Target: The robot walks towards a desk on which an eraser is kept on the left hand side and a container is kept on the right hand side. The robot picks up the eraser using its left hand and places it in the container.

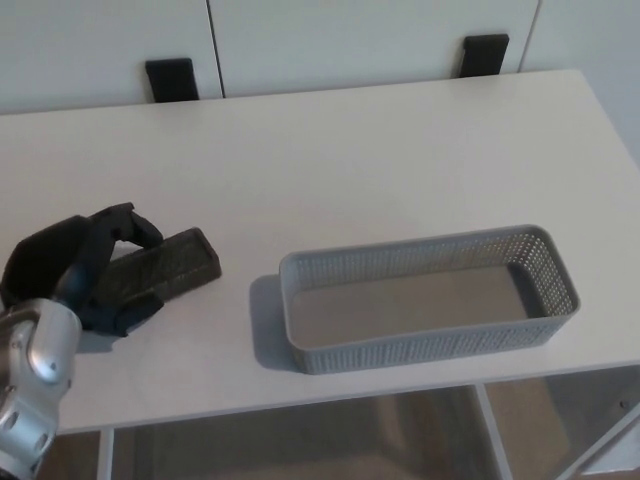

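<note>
A: Where is the eraser (165, 266) sitting?

B: It is lying flat on the white table (380, 150), towards the left end and nearer the front edge than the back. It is a dark, long block, lying with its far end pointing slightly towards the back right.

A: And what is the left hand (80, 270) doing?

B: It is coming in from the front left corner, and its black fingers (125, 228) are curling over the left end of the eraser, with the thumb below on the front side. The hand is wrapping around the eraser, though the block is resting on the table surface rather than hanging in the air.

A: Is the container (425, 345) anywhere close?

B: It is standing to the right of the eraser, near the front edge, with a strip of bare table lying between the two. It is a grey perforated rectangular basket, sitting upright with nothing showing inside.

A: What about the right hand?

B: It is not showing anywhere in the head view.
</note>
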`<state>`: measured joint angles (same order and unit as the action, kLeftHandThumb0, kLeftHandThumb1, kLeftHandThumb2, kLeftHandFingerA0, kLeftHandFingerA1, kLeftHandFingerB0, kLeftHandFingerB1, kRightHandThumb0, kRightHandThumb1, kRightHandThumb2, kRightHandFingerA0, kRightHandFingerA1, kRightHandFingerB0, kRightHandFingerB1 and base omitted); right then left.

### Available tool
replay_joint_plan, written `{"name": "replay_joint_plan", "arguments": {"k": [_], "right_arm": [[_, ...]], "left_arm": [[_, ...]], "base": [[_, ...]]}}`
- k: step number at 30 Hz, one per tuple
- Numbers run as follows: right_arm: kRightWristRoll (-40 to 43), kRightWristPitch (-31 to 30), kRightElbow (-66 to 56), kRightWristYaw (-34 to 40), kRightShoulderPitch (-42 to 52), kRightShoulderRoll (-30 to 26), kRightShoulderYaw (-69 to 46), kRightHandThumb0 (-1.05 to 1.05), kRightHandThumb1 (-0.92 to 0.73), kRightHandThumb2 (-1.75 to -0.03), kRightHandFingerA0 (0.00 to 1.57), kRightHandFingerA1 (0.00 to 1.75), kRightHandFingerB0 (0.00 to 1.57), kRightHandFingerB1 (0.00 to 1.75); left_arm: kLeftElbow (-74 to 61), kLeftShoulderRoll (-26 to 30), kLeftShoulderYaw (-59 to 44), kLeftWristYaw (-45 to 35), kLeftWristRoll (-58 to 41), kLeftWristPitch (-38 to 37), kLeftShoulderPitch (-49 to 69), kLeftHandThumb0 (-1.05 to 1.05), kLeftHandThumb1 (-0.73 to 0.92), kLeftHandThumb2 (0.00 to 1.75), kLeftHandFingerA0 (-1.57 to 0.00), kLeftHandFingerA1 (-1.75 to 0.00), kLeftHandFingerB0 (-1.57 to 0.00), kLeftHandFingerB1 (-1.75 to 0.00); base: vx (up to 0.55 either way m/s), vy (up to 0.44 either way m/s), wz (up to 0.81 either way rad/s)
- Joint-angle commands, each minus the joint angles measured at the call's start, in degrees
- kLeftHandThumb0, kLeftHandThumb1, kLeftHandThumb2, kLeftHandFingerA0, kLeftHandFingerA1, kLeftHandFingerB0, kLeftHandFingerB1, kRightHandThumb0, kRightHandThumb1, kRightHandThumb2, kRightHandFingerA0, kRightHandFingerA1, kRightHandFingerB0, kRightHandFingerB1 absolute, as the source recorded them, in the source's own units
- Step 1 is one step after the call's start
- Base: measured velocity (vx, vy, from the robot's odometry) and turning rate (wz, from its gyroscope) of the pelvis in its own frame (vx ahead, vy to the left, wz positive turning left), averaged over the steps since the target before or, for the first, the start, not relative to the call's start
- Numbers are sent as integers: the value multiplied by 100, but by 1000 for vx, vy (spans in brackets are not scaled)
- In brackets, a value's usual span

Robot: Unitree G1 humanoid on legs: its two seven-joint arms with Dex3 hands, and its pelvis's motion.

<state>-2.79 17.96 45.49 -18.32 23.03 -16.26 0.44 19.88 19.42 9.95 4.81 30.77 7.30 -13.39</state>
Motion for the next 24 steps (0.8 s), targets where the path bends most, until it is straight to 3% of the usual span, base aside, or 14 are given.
{"name": "replay_joint_plan", "arguments": {"k": [1, 6, 7, 8, 12, 13, 17, 20, 23, 24], "right_arm": [[-17, 150, 96, -3, -45, -111, -27, -28, -72, -61, 48, 53, 34, 39], [-17, 171, 127, -3, -57, -112, -27, -28, -72, -61, 48, 53, 34, 39], [-16, 189, 124, -12, -53, -111, -23, -28, -72, -61, 48, 54, 34, 39], [-15, 167, 55, -12, -4, -110, -19, -29, -72, -61, 47, 52, 35, 39], [-15, 171, 122, 4, -37, -113, -28, -28, -71, -61, 48, 53, 35, 39], [-27, 181, 114, -1, -37, -120, -17, -29, -72, -61, 48, 53, 35, 39], [-36, 136, 77, 17, -47, -117, -9, -29, -72, -61, 49, 53, 36, 39], [-33, 117, -66, 18, 35, -115, -8, -29, -72, -61, 48, 53, 35, 39], [-47, 70, -145, 28, 55, -125, -2, -29, -72, -61, 47, 53, 35, 39], [-45, 59, -175, 8, 64, -132, 2, -29, -73, -61, 47, 53, 35, 39]], "left_arm": [[-169, -123, -47, -236, -329, 9, 334, -23, 59, 107, -140, -131, -117, -111], [-211, -126, -53, -250, -331, 32, 353, -23, 59, 107, -140, -131, -117, -111], [-380, -130, -103, -277, -393, 53, 374, -21, 72, 82, -136, -136, -115, -107], [-1473, -306, -378, -444, -770, 228, 444, -18, 52, 107, -142, -133, -118, -115], [-1871, -386, -443, -525, -835, 211, 512, -16, 49, 116, -144, -133, -121, -118], [-1936, -396, -456, -537, -825, 221, 527, -18, 40, 122, -141, -135, -115, -120], [-2186, -431, -459, -639, -767, 347, 527, -23, 35, 128, -141, -132, -117, -119], [-2373, -493, -468, -687, -787, 437, 554, -25, 24, 143, -140, -135, -117, -119], [-2533, -524, -451, -718, -775, 494, 562, -24, 21, 147, -141, -136, -117, -120], [-2607, -529, -435, -723, -746, 512, 568, -32, 24, 138, -141, -137, -118, -119]], "base": [[0, 0, 0], [0, 0, 0], [0, 0, 0], [0, 0, 0], [0, 0, 0], [0, 0, 0], [0, 0, 0], [0, 0, 0], [0, 0, 0], [0, 0, 0]]}}
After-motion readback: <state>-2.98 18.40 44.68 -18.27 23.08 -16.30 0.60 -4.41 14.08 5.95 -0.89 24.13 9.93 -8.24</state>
